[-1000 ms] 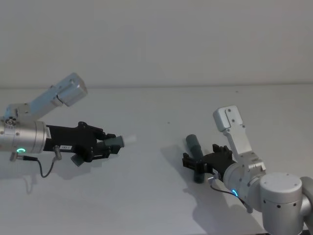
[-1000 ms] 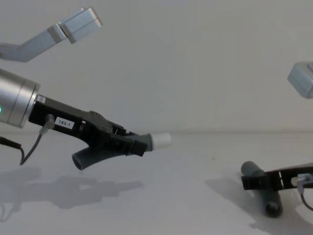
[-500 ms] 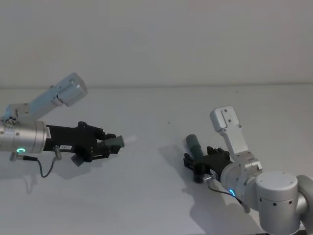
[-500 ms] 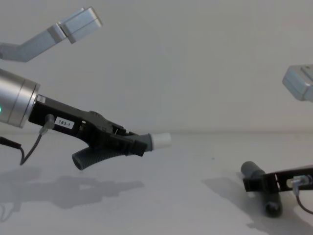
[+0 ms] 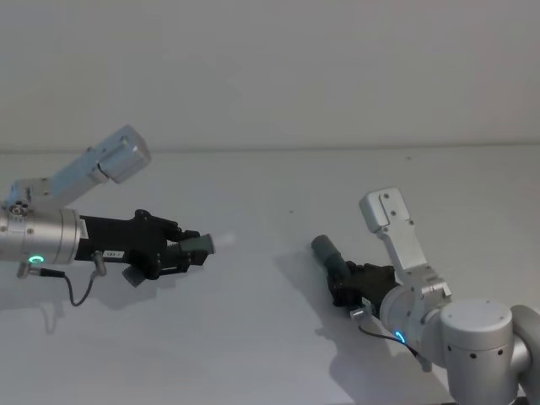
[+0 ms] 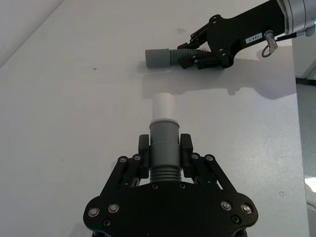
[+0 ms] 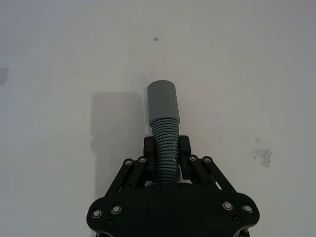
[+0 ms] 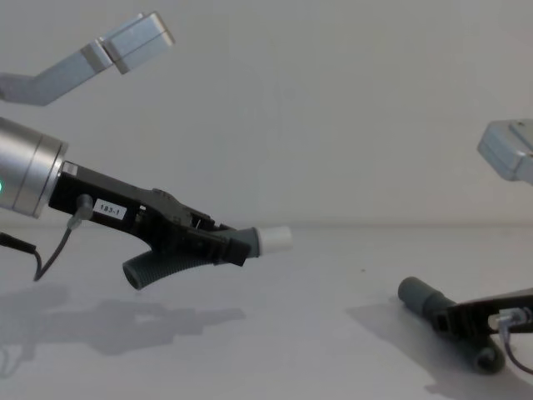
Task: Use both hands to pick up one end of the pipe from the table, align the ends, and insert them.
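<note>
Above the table, left: the left gripper [image 8: 225, 246] pinches the tipped piece [image 8: 154, 268] just behind its front end. It holds the piece clear of the table [image 5: 253, 337], with the ribbed tail hanging below the fingers.
White tip [image 8: 275, 240]: sticks out past the left fingers and points toward the robot's right.
Right gripper [image 5: 346, 283]: low on the right, pressed together on the ribbed middle of the cuffed piece [image 7: 164, 131].
Cuff [image 5: 325, 247]: reaches beyond the right fingers and lies on the table, facing left and away from the robot. The piece's other end sits low, and I cannot tell whether it touches the table.
Gap: white tip and cuff are well apart. In the left wrist view the cuff lies side-on across the tip's line, so its mouth does not face the tip.
Step in hand: both pieces are gripped. The left one looks lifted and waiting. The right one seems to be still on the table, so aligning has not really begun.
Next move calls for: raising the cuffed piece to the white tip's height and turning the right wrist until the cuff's mouth faces the tip on one axis. The gap can then be closed straight, without skew, so the tip enters the cuff.
</note>
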`<state>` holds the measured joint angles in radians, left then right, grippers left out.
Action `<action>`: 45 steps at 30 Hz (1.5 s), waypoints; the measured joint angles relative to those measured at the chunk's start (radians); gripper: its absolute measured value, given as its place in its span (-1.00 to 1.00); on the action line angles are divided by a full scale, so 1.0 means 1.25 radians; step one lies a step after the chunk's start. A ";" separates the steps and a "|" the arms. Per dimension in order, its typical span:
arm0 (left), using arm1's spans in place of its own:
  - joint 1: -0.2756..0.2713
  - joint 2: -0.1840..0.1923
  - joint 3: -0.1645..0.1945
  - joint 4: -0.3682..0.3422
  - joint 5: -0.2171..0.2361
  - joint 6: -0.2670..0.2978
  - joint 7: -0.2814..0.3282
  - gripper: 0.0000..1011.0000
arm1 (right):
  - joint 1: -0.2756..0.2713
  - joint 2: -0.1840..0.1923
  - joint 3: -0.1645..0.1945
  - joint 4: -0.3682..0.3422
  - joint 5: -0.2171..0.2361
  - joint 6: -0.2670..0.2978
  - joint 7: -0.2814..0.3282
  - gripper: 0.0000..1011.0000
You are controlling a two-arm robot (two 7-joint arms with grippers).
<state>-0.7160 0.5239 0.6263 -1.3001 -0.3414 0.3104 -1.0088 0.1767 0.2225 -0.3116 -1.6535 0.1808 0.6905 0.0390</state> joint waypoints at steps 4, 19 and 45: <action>0.000 0.000 0.000 0.000 0.000 0.000 0.000 -0.35 | -0.002 0.000 0.002 -0.001 0.000 0.001 0.004 -0.55; 0.000 0.000 0.000 0.000 0.000 0.000 0.000 -0.35 | 0.004 0.023 0.003 0.013 -0.014 -0.077 0.047 -0.58; 0.000 0.000 0.000 0.000 0.000 0.000 0.000 -0.35 | 0.047 0.146 -0.018 0.058 -0.050 -0.432 0.246 -0.58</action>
<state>-0.7160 0.5240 0.6262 -1.3000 -0.3413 0.3104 -1.0088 0.2350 0.4047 -0.3344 -1.5810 0.1185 0.1502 0.3459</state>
